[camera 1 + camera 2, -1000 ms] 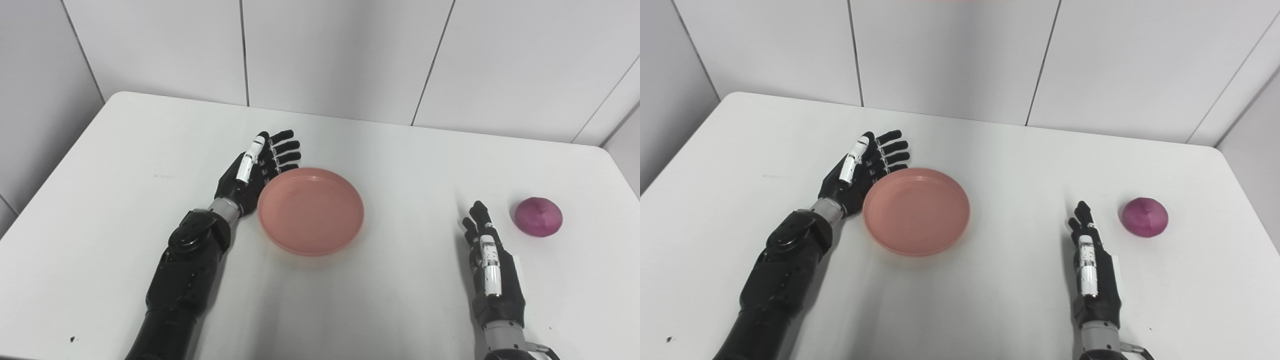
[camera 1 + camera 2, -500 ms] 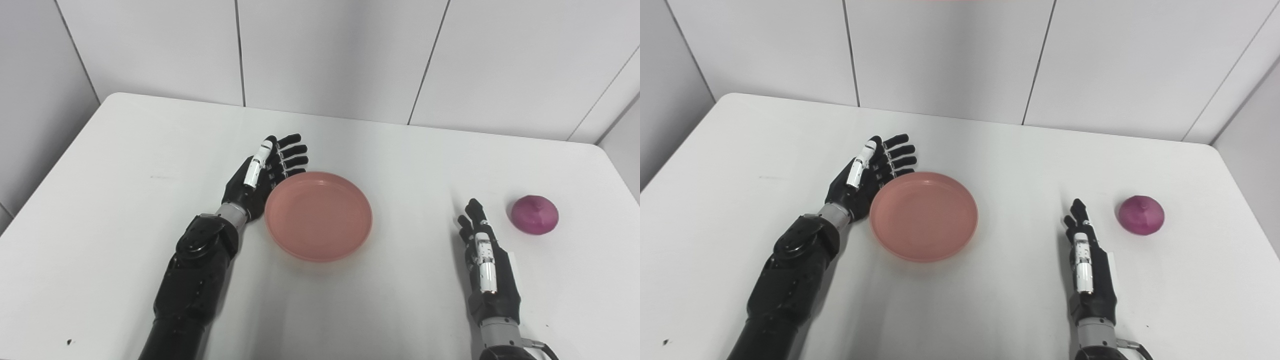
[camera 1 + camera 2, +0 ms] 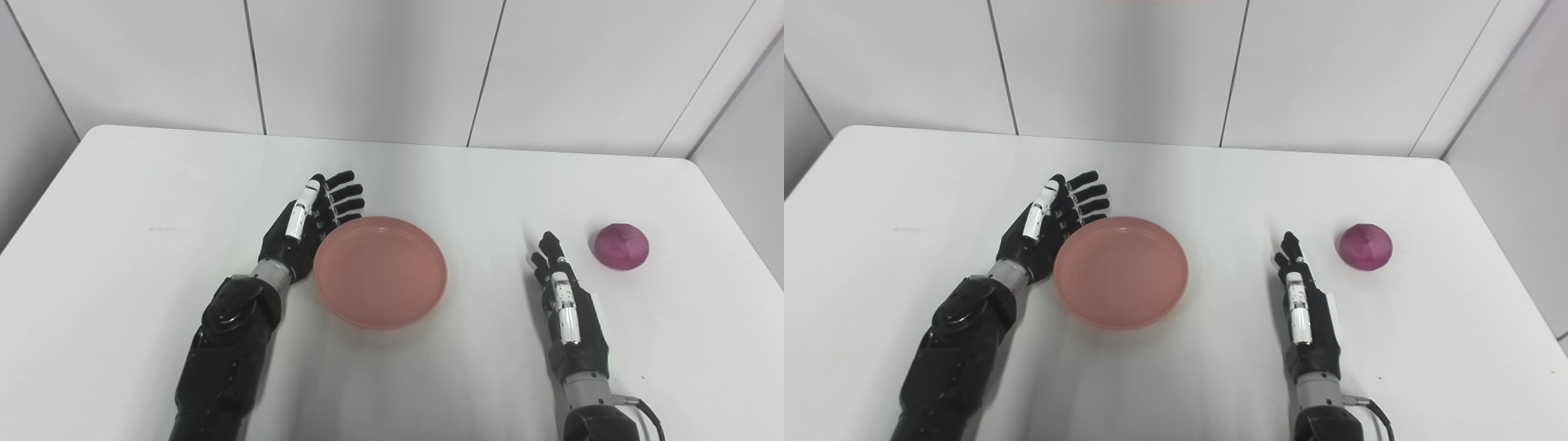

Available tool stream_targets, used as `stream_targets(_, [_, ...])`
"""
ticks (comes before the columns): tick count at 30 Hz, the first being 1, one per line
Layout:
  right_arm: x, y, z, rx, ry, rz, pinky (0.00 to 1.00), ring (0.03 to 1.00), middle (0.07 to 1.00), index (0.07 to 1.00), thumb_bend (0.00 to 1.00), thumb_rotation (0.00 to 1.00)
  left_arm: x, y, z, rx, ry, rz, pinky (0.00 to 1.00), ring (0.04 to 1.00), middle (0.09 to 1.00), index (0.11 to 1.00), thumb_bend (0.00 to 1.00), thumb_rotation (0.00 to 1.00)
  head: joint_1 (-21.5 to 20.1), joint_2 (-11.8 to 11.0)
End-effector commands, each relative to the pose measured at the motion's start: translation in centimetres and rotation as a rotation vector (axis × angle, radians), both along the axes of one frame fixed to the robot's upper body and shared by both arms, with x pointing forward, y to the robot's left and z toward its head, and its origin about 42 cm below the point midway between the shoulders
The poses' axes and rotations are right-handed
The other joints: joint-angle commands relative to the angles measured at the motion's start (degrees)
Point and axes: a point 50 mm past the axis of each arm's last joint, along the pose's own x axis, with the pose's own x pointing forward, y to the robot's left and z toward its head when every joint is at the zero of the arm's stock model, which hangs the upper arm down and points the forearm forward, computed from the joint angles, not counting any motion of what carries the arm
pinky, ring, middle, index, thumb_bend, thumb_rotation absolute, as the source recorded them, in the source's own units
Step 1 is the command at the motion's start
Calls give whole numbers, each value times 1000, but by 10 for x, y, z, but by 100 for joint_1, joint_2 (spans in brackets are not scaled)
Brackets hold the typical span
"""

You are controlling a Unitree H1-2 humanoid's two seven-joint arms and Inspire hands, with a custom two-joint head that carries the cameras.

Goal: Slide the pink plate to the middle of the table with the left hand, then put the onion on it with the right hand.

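Note:
A round pink plate (image 3: 380, 271) lies flat near the middle of the white table (image 3: 153, 184). My left hand (image 3: 309, 223) is open, fingers straight, its palm against the plate's left rim. A purple onion (image 3: 621, 245) sits on the table at the right, apart from everything. My right hand (image 3: 569, 306) is open and stands on edge on the table, a little left of and nearer than the onion, not touching it. The plate holds nothing.
White panelled walls (image 3: 367, 61) close the table's far side and right side. The table's right edge (image 3: 735, 208) runs just beyond the onion. Bare tabletop lies between the plate and my right hand.
The camera has turned, shifting the whole picture left. The left hand and plate have moved slightly right on the table together. The right hand and onion stay as they were.

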Motion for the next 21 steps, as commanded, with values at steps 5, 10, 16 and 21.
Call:
stream_targets(5, [5,9,10,21,-43,22,985,965,974,965,225,1000,5,-16,20,-6,-58,-31,738,779,789,765,374,1000,-21,-8])
stream_targets(10, [5,9,11,12,-45,23,987,964,976,970,214,1000,3,-21,21,-13,-53,-31,747,787,796,769,368,1000,-26,-8])
stream_targets(16, [6,9,10,20,-39,18,990,966,975,967,221,1000,3,-22,19,-22,-51,-15,777,806,812,788,382,1000,-13,-15])
stream_targets(21, [6,9,10,21,-39,20,993,968,977,969,220,1000,4,-21,17,-20,-64,-18,800,823,829,804,389,1000,-32,-23])
